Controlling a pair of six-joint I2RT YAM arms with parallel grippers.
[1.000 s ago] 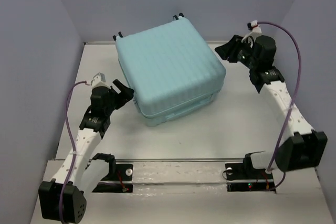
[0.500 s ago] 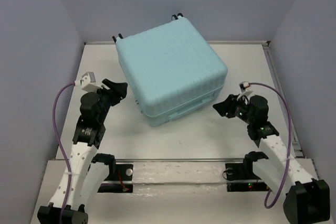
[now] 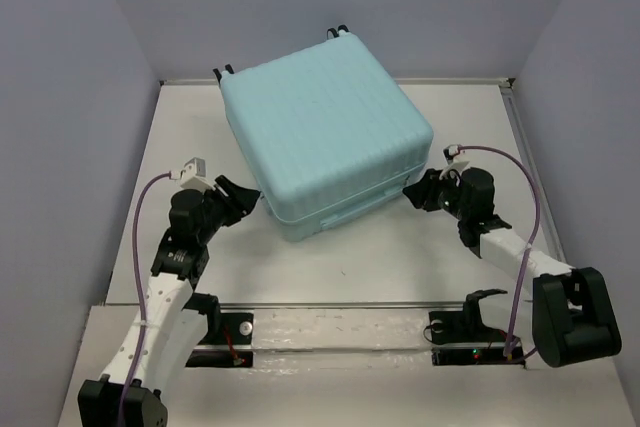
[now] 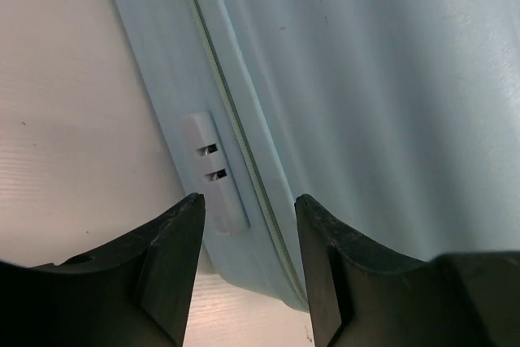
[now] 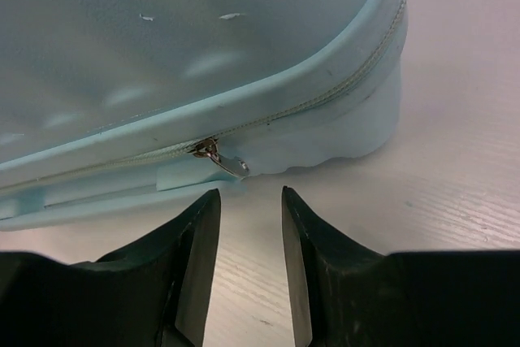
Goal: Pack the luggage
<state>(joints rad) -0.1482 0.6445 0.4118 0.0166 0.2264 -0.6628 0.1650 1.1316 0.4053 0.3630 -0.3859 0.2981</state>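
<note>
The pale aqua suitcase lies closed and flat on the table, its black wheels at the far edge. My left gripper is open at the case's near left corner; in the left wrist view its fingers frame the zipper seam and a small white lock block. My right gripper is open and empty at the case's near right corner. In the right wrist view it sits just below a metal zipper pull on the seam, not touching it.
White table with a raised rim, grey walls on both sides and behind. A mounting rail with the arm bases runs along the near edge.
My right arm swung from the far right corner down to the case's near right corner, then closed in toward it. My left gripper pulled back, then returned to the near left corner.
</note>
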